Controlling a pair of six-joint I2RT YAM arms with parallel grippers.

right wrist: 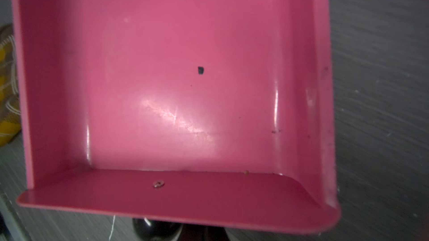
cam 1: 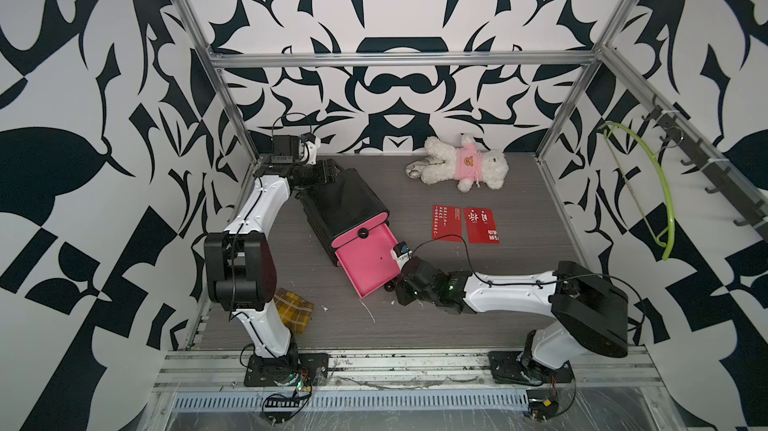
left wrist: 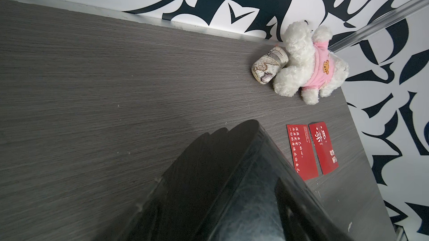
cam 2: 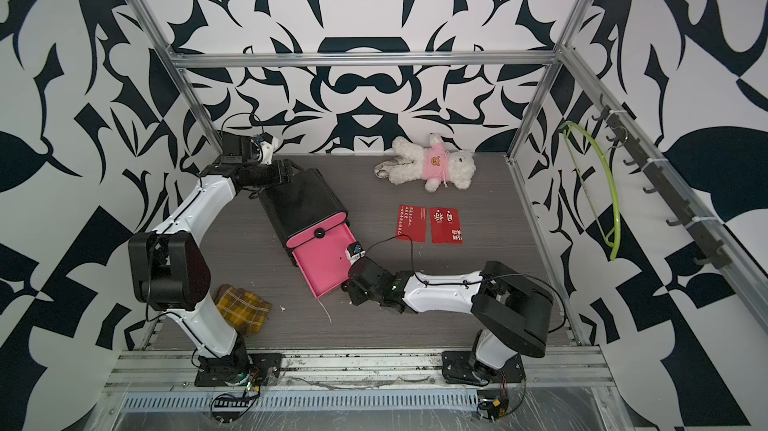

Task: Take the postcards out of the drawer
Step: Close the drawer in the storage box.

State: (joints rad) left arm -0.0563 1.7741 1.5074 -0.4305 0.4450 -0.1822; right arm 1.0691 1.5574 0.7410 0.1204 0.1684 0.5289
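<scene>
Two red postcards [cam 1: 446,222] [cam 1: 481,225] lie flat side by side on the grey tabletop, right of the cabinet; they also show in the left wrist view [left wrist: 301,151] [left wrist: 323,148]. The pink drawer [cam 1: 365,260] stands pulled out of the black cabinet [cam 1: 345,200], and its floor [right wrist: 162,65] is bare. My right gripper [cam 1: 398,283] is shut at the drawer's front panel, beside its black knob [right wrist: 155,228]. At the cabinet's rear edge my left gripper [cam 1: 330,169] has its jaws spread wide; whether they press on it I cannot tell.
A white plush bear in a pink shirt [cam 1: 465,163] lies at the back with a small patterned roll [left wrist: 269,65] beside it. A yellow plaid cloth [cam 1: 293,310] sits by the left arm's base. A green hanger [cam 1: 648,184] hangs on the right wall rail.
</scene>
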